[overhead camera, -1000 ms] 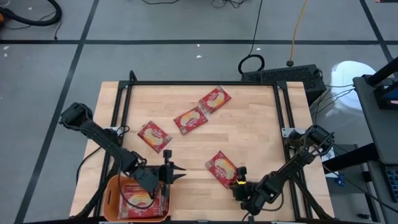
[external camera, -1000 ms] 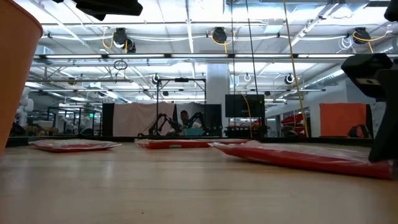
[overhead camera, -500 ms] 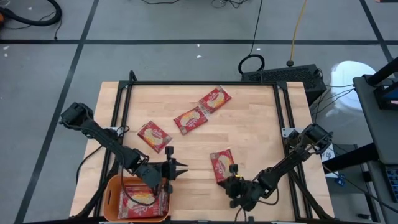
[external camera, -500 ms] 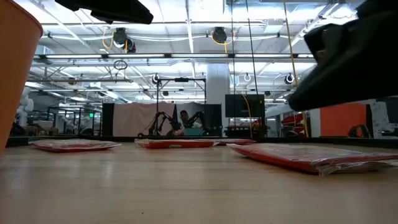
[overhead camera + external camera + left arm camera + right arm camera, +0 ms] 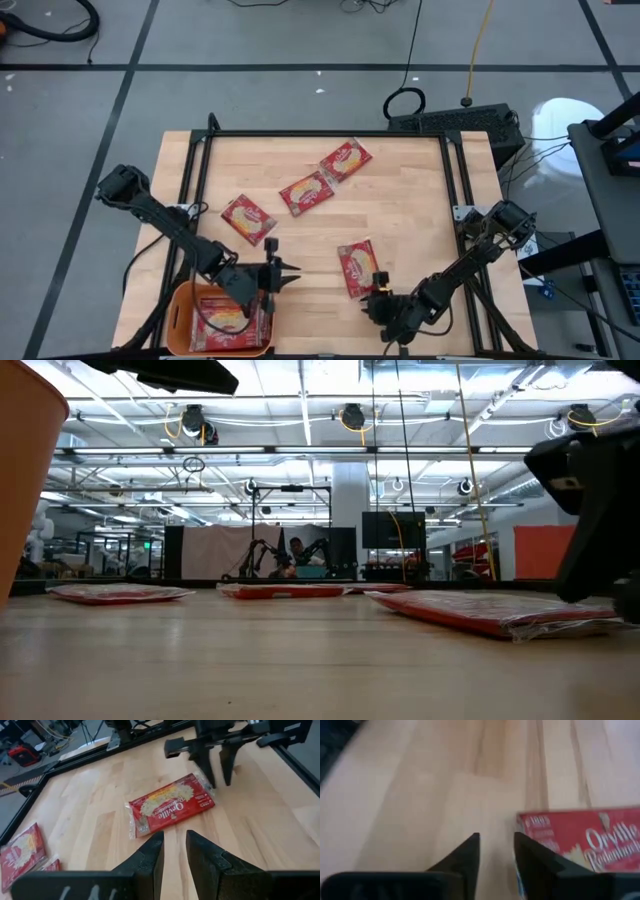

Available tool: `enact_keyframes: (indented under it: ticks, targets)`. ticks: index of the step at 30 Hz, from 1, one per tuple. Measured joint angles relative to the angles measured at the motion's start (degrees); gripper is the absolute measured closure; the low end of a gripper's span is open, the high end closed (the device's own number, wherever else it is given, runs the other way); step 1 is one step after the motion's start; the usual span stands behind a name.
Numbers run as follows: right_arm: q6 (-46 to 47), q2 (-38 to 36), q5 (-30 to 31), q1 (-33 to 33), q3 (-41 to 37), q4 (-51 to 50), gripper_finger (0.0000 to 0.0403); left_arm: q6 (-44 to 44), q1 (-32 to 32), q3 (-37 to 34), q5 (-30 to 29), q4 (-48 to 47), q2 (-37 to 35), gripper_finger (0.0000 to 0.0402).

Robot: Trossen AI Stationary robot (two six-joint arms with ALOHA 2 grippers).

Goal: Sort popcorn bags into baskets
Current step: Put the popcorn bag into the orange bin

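On the wooden table [image 5: 410,200] four popcorn bags are seen lying flat and loose. Two of them are touching near the far side, one [image 5: 345,160] with a corner against the other [image 5: 306,192]. A third bag [image 5: 247,218] is placed more to the left. The fourth bag [image 5: 355,267] (the one nearest to the right arm) is lying toward the near edge of the table.

The orange basket [image 5: 178,312] is standing at the near left corner, and more red bags [image 5: 225,318] are piled inside it.

The left gripper [image 5: 281,275] is held just beyond the basket's right end, pointed toward the fourth bag. Its fingers [image 5: 150,854] are kept close, with only a narrow gap between them, and nothing is held.

The right gripper [image 5: 377,288] is lowered at the near end of the fourth bag, just beside its edge. In the right wrist view its fingers [image 5: 465,851] are seen a little apart, with bare wood between them and the bag's corner [image 5: 555,837] next to one finger. No bag is gripped by it.
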Motion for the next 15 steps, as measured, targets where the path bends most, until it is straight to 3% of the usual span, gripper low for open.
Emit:
enact_keyframes:
  ticks: [4, 7, 11, 15]
  targets:
    - [1.50, -0.02, 0.08, -0.09, 0.05, -5.35, 0.0245, -0.05, 0.21, 0.00, 0.00, 0.07, 0.00, 0.0313]
    - [0.89, -0.02, 2.77, -0.05, 0.05, -9.25, 0.0234, -0.49, 0.50, 0.00, -0.14, 0.07, 0.00, 0.0313]
    - [-1.07, 0.13, 3.24, -0.39, 0.01, -11.81, 0.0243, -0.49, 0.35, 0.00, -0.09, 0.30, 0.00, 0.0313]
    - [-3.43, 0.13, 3.16, -1.20, -0.91, -10.61, 0.0278, -0.49, 0.92, -0.02, -0.13, 0.31, 0.00, 0.0313]
